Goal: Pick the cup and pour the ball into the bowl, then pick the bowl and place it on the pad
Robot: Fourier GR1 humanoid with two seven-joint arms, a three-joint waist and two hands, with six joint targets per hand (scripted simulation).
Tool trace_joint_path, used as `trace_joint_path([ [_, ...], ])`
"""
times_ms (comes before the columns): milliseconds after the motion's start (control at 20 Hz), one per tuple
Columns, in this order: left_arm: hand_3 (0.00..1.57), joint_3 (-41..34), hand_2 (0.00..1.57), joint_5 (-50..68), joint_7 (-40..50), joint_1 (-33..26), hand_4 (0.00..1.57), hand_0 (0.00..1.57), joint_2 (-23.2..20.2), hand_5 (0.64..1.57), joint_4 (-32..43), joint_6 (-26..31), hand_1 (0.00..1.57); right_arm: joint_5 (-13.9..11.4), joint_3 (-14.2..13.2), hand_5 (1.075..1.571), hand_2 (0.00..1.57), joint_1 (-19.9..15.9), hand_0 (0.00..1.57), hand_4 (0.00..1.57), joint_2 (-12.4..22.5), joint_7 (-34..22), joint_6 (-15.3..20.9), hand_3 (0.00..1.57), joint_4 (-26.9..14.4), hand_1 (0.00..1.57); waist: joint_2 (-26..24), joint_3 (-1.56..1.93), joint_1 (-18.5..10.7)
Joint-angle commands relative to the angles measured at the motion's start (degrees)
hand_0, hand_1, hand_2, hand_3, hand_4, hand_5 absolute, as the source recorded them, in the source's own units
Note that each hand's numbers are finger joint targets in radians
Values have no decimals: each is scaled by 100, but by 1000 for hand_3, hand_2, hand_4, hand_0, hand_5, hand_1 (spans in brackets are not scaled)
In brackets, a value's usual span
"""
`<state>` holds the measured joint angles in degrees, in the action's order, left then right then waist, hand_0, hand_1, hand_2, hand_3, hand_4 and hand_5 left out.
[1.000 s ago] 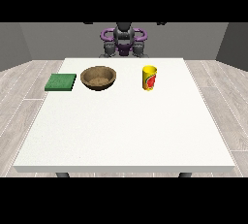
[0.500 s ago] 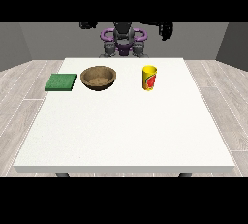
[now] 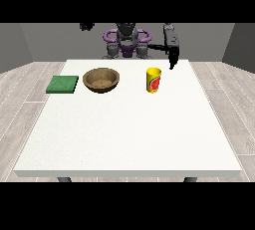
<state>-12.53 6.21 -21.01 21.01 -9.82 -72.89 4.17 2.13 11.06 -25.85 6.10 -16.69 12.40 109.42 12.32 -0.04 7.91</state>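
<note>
A yellow cup with a red mark stands upright on the white table, right of centre near the far edge. I cannot see a ball inside it. A brown wooden bowl sits to its left, and a flat green pad lies further left. The hand at the view's right hangs down behind and to the right of the cup, fingers pointing at the table, apart from the cup. The hand at the view's left is held beside the robot's torso, far from everything.
The robot's torso stands behind the table's far edge. A wide stretch of white tabletop lies in front of the cup, bowl and pad. Grey wood floor surrounds the table.
The arm at the view's right has swung out and down toward the cup's far right side. The hand at the view's left has come down slightly. Cup, bowl and pad have not moved.
</note>
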Motion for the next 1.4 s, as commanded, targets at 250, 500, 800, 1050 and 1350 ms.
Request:
trace_joint_path([
  [250, 0, -260, 0, -65, -1209, 345, 0, 0, 6, 1444, 1754, 14, 0, 456, -465, 1568, 0, 346, 0, 0, 272, -148, -561, 0, 429, 0, -1, 1, 325],
  [500, 0, -218, 0, -188, -1670, 359, 0, 0, 13, 1425, 2503, 23, 0, 685, -867, 1567, 0, 538, 0, 0, 367, -215, -718, 0, 498, 0, -196, 1, 194],
  [800, 0, -699, 0, -25, -2377, 938, 0, 0, -272, 1423, 3385, -110, 0, 951, -893, 1568, 0, 560, 0, 0, 551, -347, -1016, 0, 1289, 0, 416, -4, 810],
  [1050, 0, -523, 0, -154, -2418, 1052, 0, 0, -73, 1426, 3760, -291, 0, 1171, -1506, 1566, 0, 658, 0, 0, 779, -396, -1116, 0, 1285, 0, 161, 1, 626],
  [1350, 1571, -645, 1571, -594, -3262, 1070, 965, 1320, -674, 1530, 3944, -1118, 1320, 1388, -1530, 1562, 0, 794, 0, 0, 847, -328, -1304, 0, 1796, 0, 590, -2, 1040],
])
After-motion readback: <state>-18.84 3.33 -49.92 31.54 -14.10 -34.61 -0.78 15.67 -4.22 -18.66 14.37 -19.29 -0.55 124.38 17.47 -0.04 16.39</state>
